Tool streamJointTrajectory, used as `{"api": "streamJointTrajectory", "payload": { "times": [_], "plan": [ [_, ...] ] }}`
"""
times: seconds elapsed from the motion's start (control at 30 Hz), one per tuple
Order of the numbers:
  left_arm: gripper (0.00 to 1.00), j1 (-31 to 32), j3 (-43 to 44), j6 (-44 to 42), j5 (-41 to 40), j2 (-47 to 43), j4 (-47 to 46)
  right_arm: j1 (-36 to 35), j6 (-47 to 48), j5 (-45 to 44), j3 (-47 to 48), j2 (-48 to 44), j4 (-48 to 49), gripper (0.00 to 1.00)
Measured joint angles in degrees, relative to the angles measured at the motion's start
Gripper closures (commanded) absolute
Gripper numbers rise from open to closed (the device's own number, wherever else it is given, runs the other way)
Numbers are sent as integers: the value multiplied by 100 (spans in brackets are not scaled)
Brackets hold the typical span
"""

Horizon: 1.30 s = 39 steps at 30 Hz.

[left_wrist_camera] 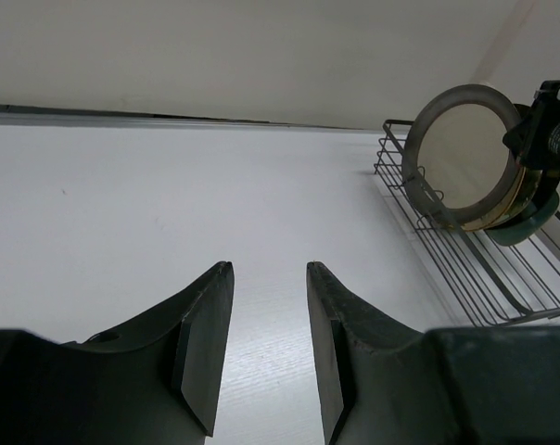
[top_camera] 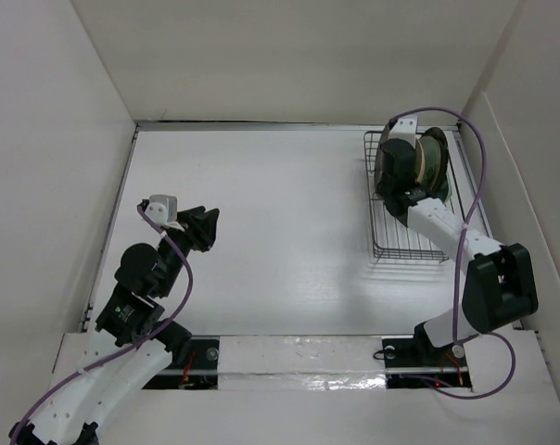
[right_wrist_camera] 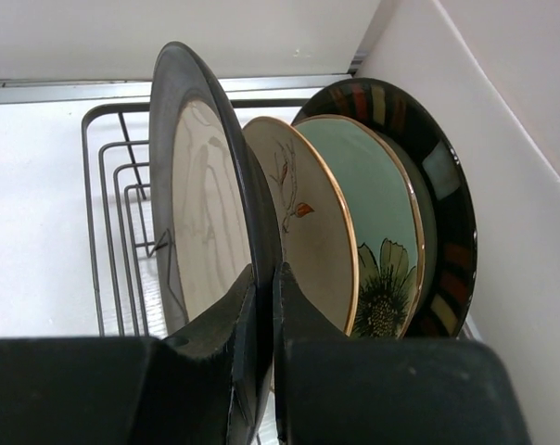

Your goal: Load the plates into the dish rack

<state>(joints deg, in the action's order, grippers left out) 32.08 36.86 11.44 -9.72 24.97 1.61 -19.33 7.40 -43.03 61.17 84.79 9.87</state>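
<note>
Closest to the right wrist camera, the right pincer [right_wrist_camera: 264, 275] is seen clamped on the rim of the large silver plate [right_wrist_camera: 201, 213], with one finger on each face and the rim pinched tightly between them. That plate is held on edge, nearly upright, within the dish rack [right_wrist_camera: 108, 195]. Its lower part is seen down among the wires in the left wrist view, though whether it is seated between prongs cannot be told. Just behind it, three more plates are stood on edge in a close row: a tan plate [right_wrist_camera: 308, 232] with a leaf drawing and a gold edge, then a green plate [right_wrist_camera: 377, 218] with a flower painted low on its face, then a dark-rimmed plate [right_wrist_camera: 444, 185] with brown and pale blocks around its rim. A thin grey-green edge is glimpsed between the last two, and it cannot be made out whether it belongs to a further plate. From above, the rack is found at the far right of the white surface [top_camera: 280, 232], close beside the right wall [top_camera: 530, 167], with the plates gathered at its far end. On the left side, well apart from the rack, the left pincer [left_wrist_camera: 269, 271] is held above the surface with its fingers parted by a clear gap, and nothing is gripped between them.
</note>
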Motion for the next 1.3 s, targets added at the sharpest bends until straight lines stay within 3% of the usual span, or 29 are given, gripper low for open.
{"api": "streamJointTrajectory", "payload": {
  "times": [0.23, 0.27, 0.33, 0.57, 0.8, 1.03, 1.17, 1.3],
  "plan": [
    [63, 0, 0, 0, -66, 68, 0, -177, -356, -66, -20, 66, -70, 69],
    [63, 0, 0, 0, -72, 79, 0, -188, -411, -72, -20, 66, -55, 57],
    [59, 0, 0, 0, -92, 111, 0, -216, -581, -101, -22, 72, -63, 50],
    [53, 0, 0, 44, -127, 262, -2, -262, -960, -173, 42, 31, -321, 5],
    [50, 0, 0, 122, -260, 442, -4, -599, -1460, 452, 90, -1121, -750, 0],
    [48, 0, 2, 146, -442, 640, -4, -1447, -2133, 3189, -498, -2234, 256, 0],
    [48, 0, 9, 170, -560, 623, -15, -1878, -2380, 4439, -1104, -2166, 791, 0],
    [48, 0, 162, 245, -651, 682, -17, -2070, -2553, 5036, -1506, -1902, 966, 0]
  ]
}}
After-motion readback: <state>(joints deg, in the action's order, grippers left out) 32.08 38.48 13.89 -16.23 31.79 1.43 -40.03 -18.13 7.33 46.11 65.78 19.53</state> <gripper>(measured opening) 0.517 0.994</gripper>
